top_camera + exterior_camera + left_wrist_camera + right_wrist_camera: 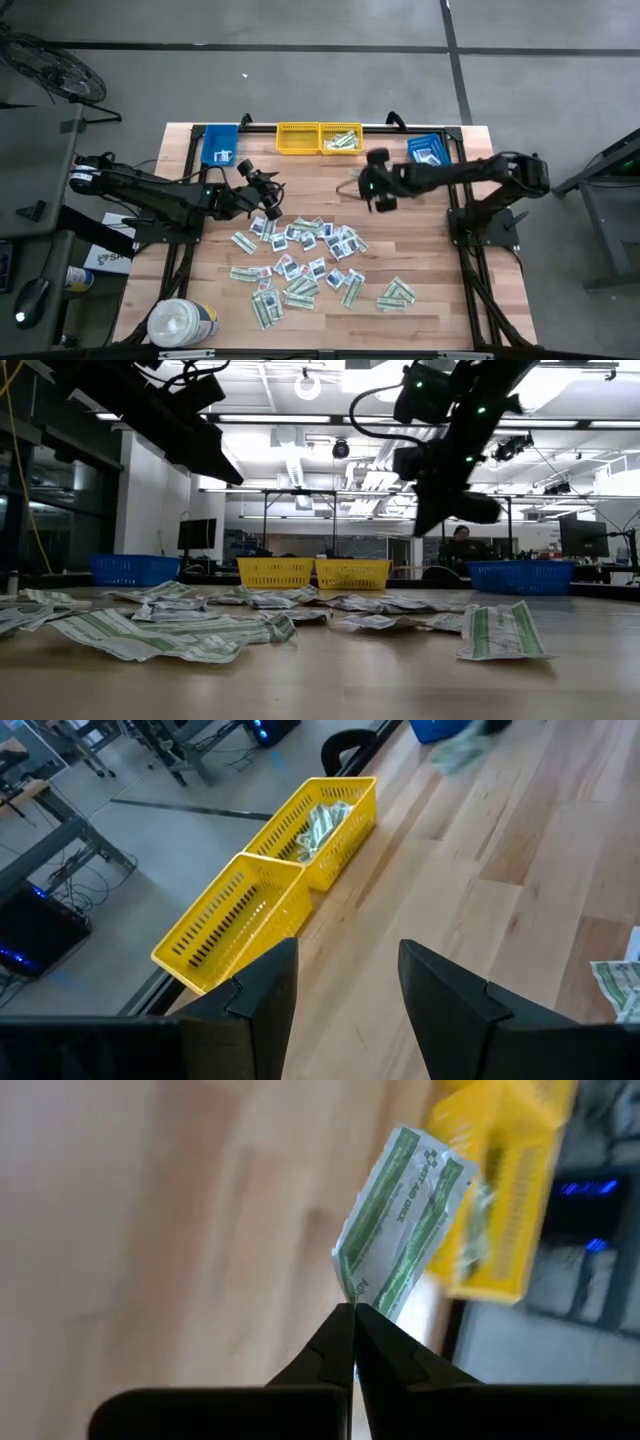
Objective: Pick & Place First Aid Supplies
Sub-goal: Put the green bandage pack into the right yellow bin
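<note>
High view: a pale wooden table (440, 300) stands on a grey floor; along its far edge sit a blue bin (220, 146), two yellow bins (298, 139) side by side, the right one holding green-white packets, and a second blue bin (428, 150). A white round tub (180, 322) rests at the near left corner. The scattered packets (310, 265) lie in a loose band across the table's middle, their long axes pointing in many directions. The left gripper (268, 200) hovers at the band's left far edge; the right gripper (362, 182) is near the yellow bins, a pale strip just beside it. Low view: the packets lie flat or slightly curled on the wood, with the bins behind and a ceiling-lit workshop beyond, where a person (461, 538) sits far off; both arms enter from above. Left wrist view: the left gripper's fingers (265, 990) stand well apart with nothing between them, above bare wood near the yellow bins. Right wrist view: the right gripper pinches one end of a green-white strip packet (400, 1210) between closed tips, the strip's long axis running away from the fingers toward a yellow bin, clear of the table.
</note>
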